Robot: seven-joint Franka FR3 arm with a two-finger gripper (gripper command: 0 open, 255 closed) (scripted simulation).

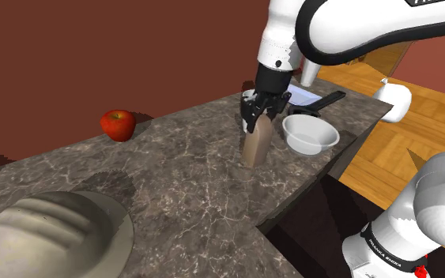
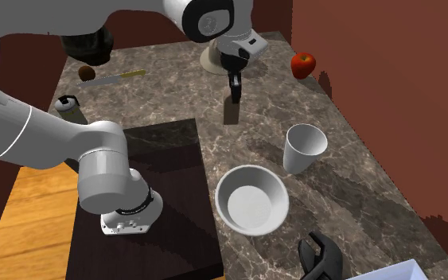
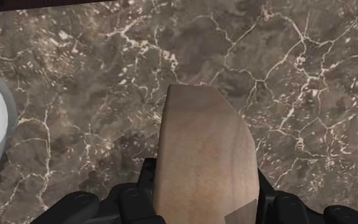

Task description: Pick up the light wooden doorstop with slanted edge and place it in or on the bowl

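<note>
Centre of the shoulder view: the tool [image 1: 256,120] grips the doorstop [image 1: 256,148] upright over the worktop [image 1: 189,182], with the bowl [image 1: 311,148] just right.

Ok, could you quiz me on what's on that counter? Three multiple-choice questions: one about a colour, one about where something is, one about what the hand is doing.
1. The bowl is: A white, B blue, C black.
2. The apple sits: A in the bowl, B on the counter, C on the floor.
3. The hand is: A open over the bowl, B shut on the apple, C shut on the wooden wedge.

Answers:
1 A: it is plain white in both outside views.
2 B: it rests on the marbled top, well apart from the bowl.
3 C: the wrist view shows the black fingers clasping the wedge between them.
</note>
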